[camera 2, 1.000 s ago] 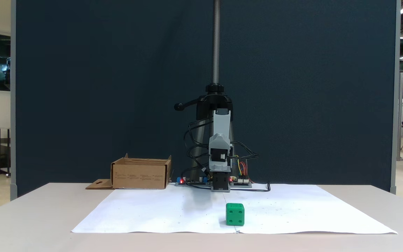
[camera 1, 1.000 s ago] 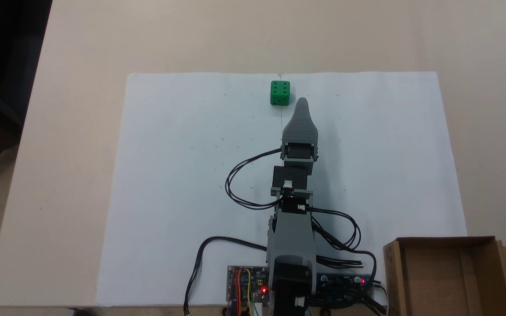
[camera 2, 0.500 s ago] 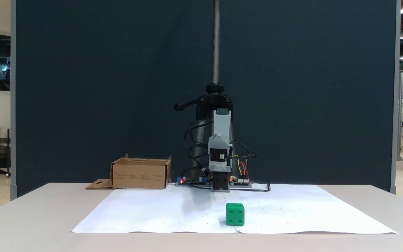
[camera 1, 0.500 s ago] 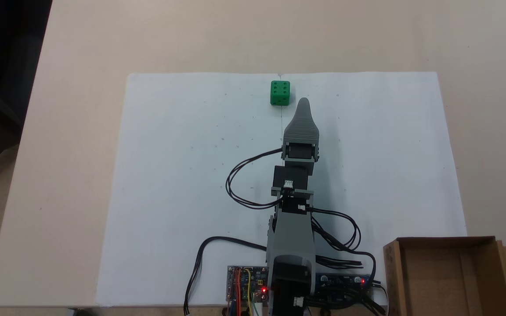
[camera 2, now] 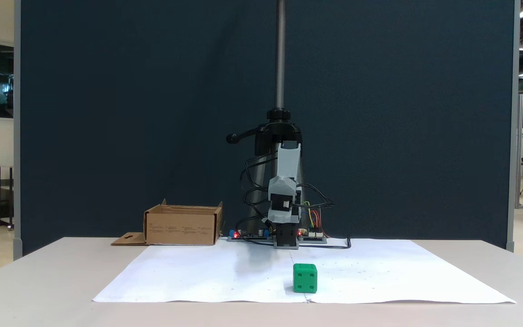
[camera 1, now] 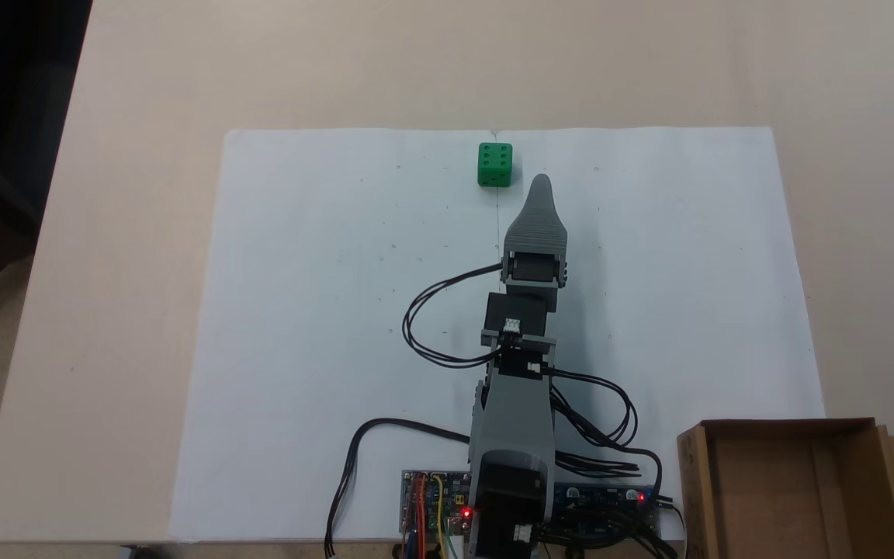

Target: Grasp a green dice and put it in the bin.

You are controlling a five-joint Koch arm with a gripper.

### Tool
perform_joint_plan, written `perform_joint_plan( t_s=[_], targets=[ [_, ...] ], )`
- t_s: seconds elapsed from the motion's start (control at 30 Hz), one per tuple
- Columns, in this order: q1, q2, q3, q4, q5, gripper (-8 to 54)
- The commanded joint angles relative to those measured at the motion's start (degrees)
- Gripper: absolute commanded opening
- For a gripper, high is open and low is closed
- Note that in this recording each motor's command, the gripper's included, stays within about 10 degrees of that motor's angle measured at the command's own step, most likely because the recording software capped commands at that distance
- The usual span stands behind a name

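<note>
**Surface layout**

Beige surface point(camera 1: 144, 93) carries a large white paper sheet point(camera 1: 323, 310). Green dice point(camera 1: 494, 164) sits on the sheet near its far edge, six pips up. Cardboard bin point(camera 1: 804, 485) rests at the near-right corner, beside the circuit boards point(camera 1: 435, 501) at the arm base.

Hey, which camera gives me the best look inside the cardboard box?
The fixed view from above: the box shows its open top and bare brown floor there, though the frame cuts off its lower part. The other fixed view shows the box side-on, outer walls and rim, interior hidden.
</note>
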Motion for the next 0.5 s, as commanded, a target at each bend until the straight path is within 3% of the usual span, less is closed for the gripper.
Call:
perform_joint_plan(
  t_s=[0.0,0.1,0.47],
  targets=[
    [1.0,6.5,-2.4,2.7,-5.0,40.3],
    [1.1,6.5,-5.1,5.9,-5.1,40.4],
    [1.1,6.5,-24.0,50.4,-5.1,43.5]
  ],
)
